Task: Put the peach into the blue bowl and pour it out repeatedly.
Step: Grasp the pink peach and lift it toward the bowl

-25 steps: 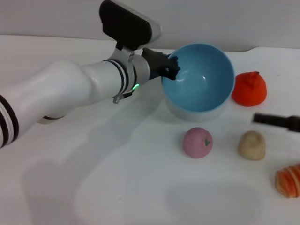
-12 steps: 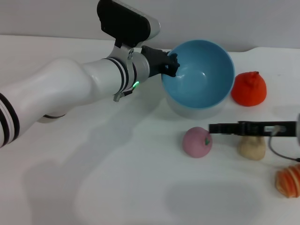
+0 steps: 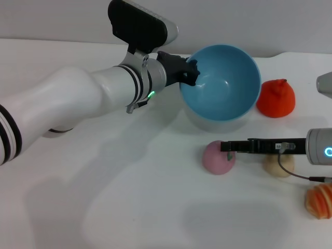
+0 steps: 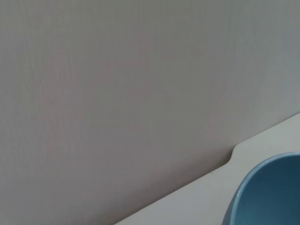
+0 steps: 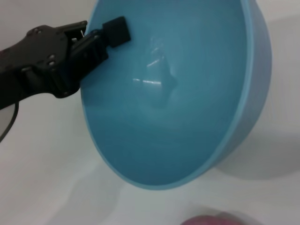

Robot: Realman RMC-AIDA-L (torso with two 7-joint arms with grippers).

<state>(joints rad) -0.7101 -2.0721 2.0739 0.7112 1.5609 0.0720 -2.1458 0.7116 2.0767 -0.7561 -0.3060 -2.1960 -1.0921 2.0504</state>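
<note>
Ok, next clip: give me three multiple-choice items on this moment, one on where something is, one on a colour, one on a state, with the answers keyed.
1. Where is the peach?
A. inside the blue bowl
B. on the table in front of the bowl
C. held up in the left gripper

2. What colour is the fruit to the right of the bowl?
A. orange-red
B. green
C. purple

3. How does the blue bowl sit?
A. upside down
B. flat and level
C. tilted, its opening facing the robot

Answers:
1. B: the head view shows it on the white table, with the right gripper at its top.
2. A: the orange-red fruit sits beside the bowl.
3. C: the left gripper clamps the rim and the empty inside faces the camera.
</note>
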